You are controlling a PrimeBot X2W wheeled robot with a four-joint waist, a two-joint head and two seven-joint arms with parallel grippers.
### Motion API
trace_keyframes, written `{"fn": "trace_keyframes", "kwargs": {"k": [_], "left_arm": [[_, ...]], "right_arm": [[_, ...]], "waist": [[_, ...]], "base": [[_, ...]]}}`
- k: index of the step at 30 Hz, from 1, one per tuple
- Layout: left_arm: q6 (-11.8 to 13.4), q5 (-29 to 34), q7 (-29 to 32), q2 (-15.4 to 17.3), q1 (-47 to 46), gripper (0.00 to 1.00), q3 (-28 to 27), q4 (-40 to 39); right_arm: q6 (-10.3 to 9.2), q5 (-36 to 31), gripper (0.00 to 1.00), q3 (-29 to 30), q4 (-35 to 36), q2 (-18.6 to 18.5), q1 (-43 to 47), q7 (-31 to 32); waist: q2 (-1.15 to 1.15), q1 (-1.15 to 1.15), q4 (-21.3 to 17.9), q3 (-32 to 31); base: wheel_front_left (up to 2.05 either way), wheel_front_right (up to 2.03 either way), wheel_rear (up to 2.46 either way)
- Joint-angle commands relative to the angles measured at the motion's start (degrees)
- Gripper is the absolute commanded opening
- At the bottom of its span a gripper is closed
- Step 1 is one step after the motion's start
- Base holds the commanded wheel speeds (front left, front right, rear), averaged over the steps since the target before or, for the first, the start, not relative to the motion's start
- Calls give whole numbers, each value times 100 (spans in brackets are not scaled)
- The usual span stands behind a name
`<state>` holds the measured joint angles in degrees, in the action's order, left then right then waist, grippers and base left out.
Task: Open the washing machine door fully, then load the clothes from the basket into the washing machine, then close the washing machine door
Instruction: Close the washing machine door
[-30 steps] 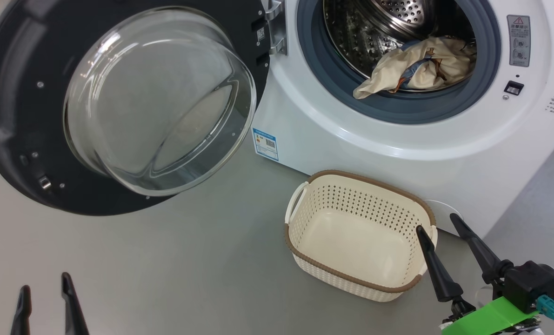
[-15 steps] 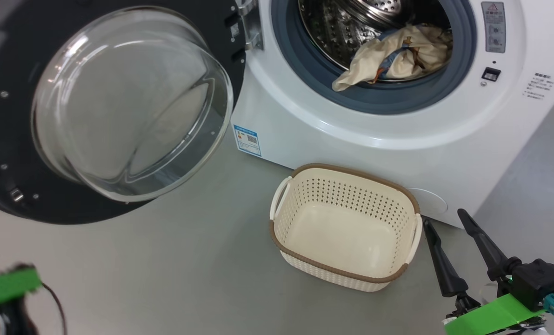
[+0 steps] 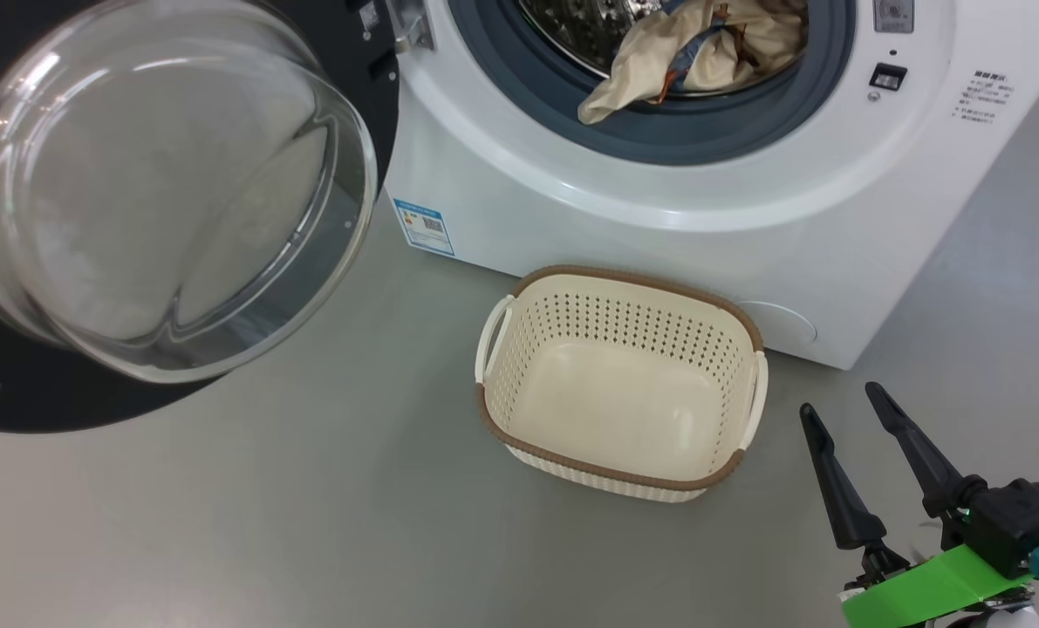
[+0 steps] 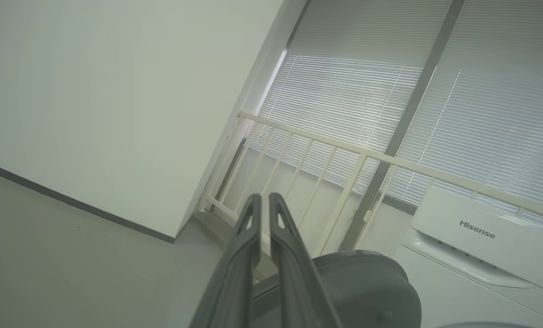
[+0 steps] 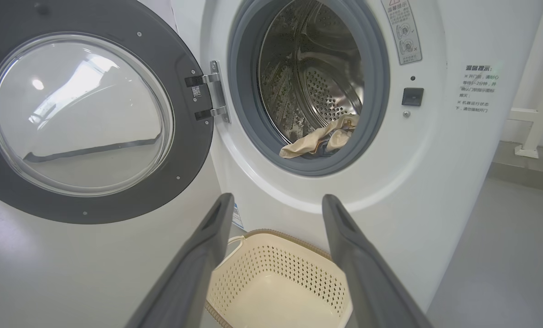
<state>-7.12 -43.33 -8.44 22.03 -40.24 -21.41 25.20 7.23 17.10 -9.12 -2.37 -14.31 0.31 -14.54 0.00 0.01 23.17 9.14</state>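
Grey floor [image 3: 310,506] runs smooth up to the washing machine [image 3: 659,227], a white box that stands against a pale railing [image 4: 344,155] and slatted window blinds [image 4: 344,91]. The washing machine door [image 3: 13,392] is swung wide on its hinge [image 5: 216,98] at the machine's left side, and its black ring faces out into the room. The door's clear glass bowl [image 3: 161,192] bulges towards me.

Inside the mouth, the clothes [image 3: 685,52] lie in a crumpled heap at the front of the steel drum [image 5: 317,77]. They are mostly cream cloth with a fold of blue, and one cream corner spills over the grey rubber ring [image 3: 659,144].

The basket [image 3: 615,279] sits on the floor just in front of the machine, below the opening and a little right of the blue label [image 3: 423,227]. Its cream bottom shows bare.

The right gripper [image 3: 839,399] hangs low to the right of the basket, apart from it, fingers spread wide with nothing between them. They point up towards the machine's front. The left gripper [image 4: 264,197] is raised and aimed at the corner where a plain wall [image 4: 116,91] meets the railing. Its two dark fingers are pressed almost together and grasp nothing.
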Motion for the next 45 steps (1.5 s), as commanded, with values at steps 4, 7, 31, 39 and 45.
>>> {"fn": "trace_keyframes", "kwargs": {"k": [4,7,31,39,45], "left_arm": [[-15,-437,681,776,-898,0,-241,749],[31,-607,1214,1071,-1344,0,-217,1271],[1166,-793,4313,1817,-2680,0,397,2645],[1392,-882,4800,1705,-2461,0,451,2246],[1544,-983,5139,1608,-2204,0,451,1852]], "right_arm": [[25,-40,100,-123,162,-112,-275,-46],[25,-35,100,-130,164,-143,-322,-46],[25,-8,100,-215,296,-459,-456,-46],[25,-21,100,-195,312,-493,-499,-46],[25,-5,100,-207,304,-521,-532,-46]], "waist": [[0,-1,-91,234],[0,-1,-83,311],[0,-1,22,911],[0,-1,42,1024],[0,-1,71,1046]], "base": [[0,0,0],[0,0,0],[0,0,0],[0,0,0],[0,0,0]]}}
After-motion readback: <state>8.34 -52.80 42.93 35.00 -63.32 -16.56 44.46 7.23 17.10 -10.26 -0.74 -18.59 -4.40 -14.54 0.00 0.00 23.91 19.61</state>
